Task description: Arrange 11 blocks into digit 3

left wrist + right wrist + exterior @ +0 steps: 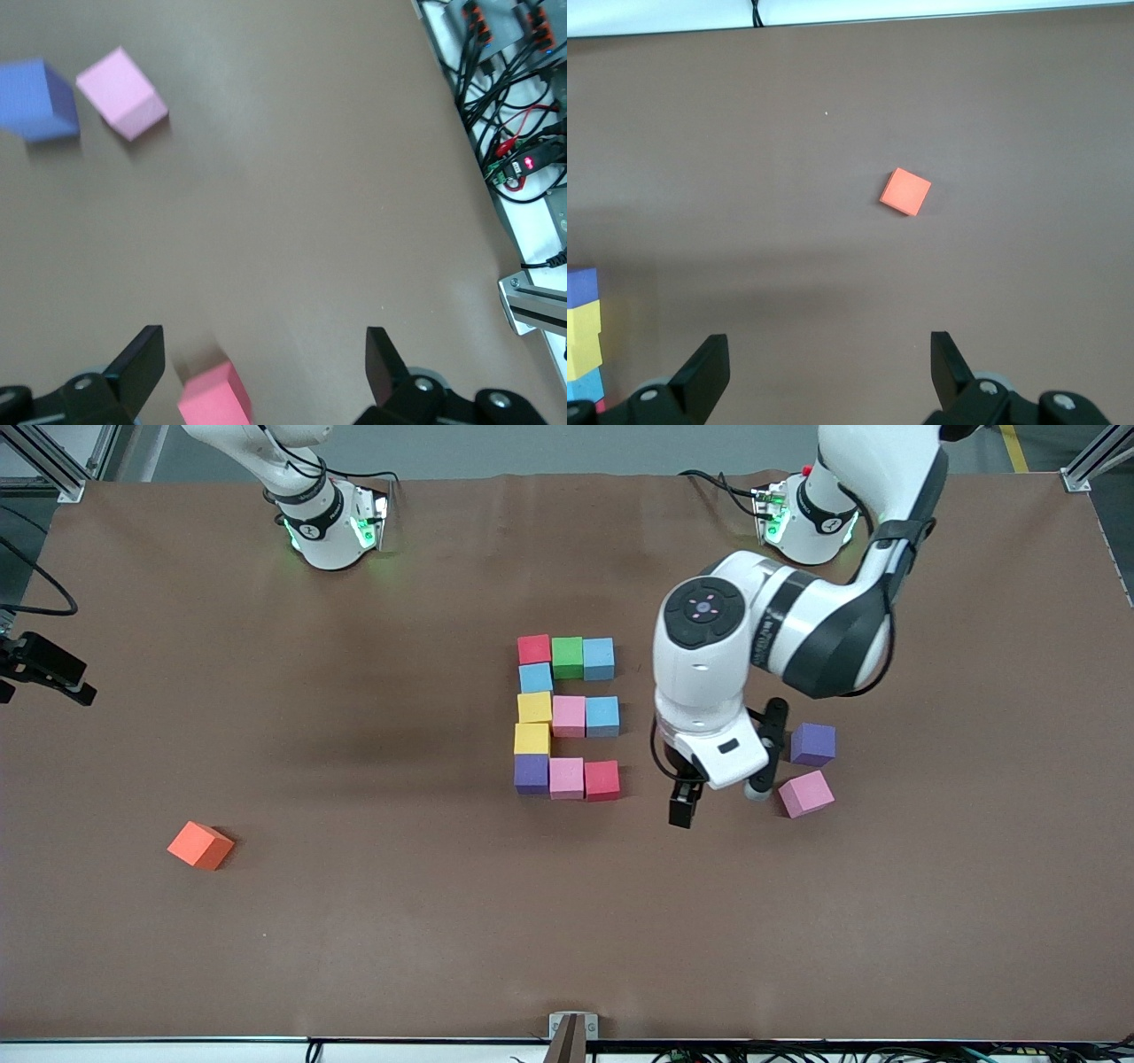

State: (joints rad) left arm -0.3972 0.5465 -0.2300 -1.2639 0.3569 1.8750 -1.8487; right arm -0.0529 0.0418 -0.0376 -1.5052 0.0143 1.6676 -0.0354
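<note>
— Front view first: where is your left claw (722,797) hanging?

— I am hovering it over the table (354,921), between the laid-out blocks (569,716) and two loose cubes. Its fingers (142,363) are standing wide apart, gripping nothing.

— How are the blocks lying?

— Eleven are sitting edge to edge at mid-table. Farthest from the front camera, red, green and blue are forming a row. A blue, two yellows and a purple block (531,773) are running down the end toward my right arm. Pink and blue are branching off the upper yellow. Pink and a red block (601,779) are closing the nearest row beside the purple.

— And the loose ones?

— A purple cube (812,744) and a tilted pink cube (805,794) are resting just beside my left claw, toward my left arm's end.

— Your right claw (828,367)?

— It is waiting up over the table, fingers spread and empty, looking down on an orange cube (201,845) lying well apart from everything.
</note>
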